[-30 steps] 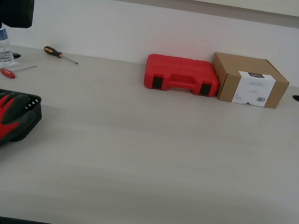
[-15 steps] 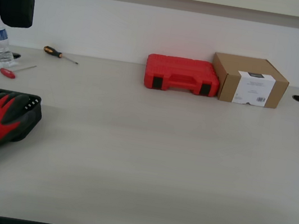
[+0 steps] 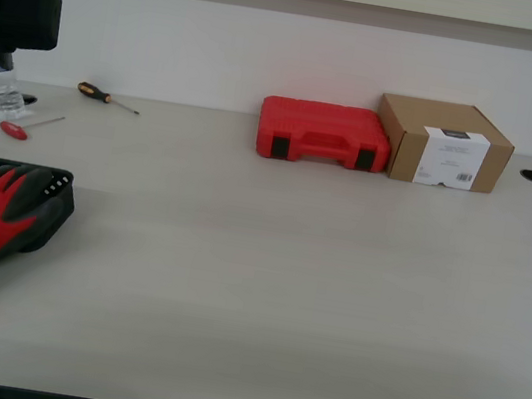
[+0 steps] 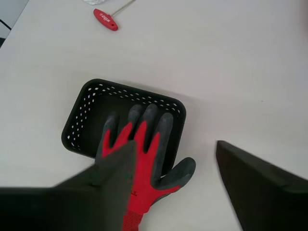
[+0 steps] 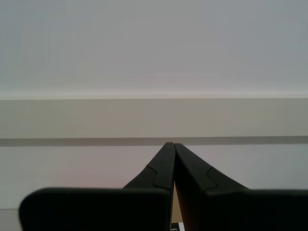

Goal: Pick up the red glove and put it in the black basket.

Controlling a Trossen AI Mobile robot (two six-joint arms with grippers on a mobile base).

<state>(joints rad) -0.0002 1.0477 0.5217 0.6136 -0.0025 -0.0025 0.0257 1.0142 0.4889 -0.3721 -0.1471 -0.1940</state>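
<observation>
Little has shifted since the earlier frames: only the dark arm housing (image 3: 17, 10) at the exterior view's left has turned slightly, uncovering more of the water bottle (image 3: 2, 87). My first gripper (image 4: 173, 163) hangs spread wide and empty above the red glove (image 4: 139, 144), whose fingers lie inside the black basket (image 4: 82, 118) while the thumb, palm and cuff drape over its rim onto the table (image 3: 286, 264). I judge the drop only half good. To finish well I'd pinch the cuff end and fold it into the basket. My second gripper (image 5: 173, 149) is clamped on nothing, facing the wall
</observation>
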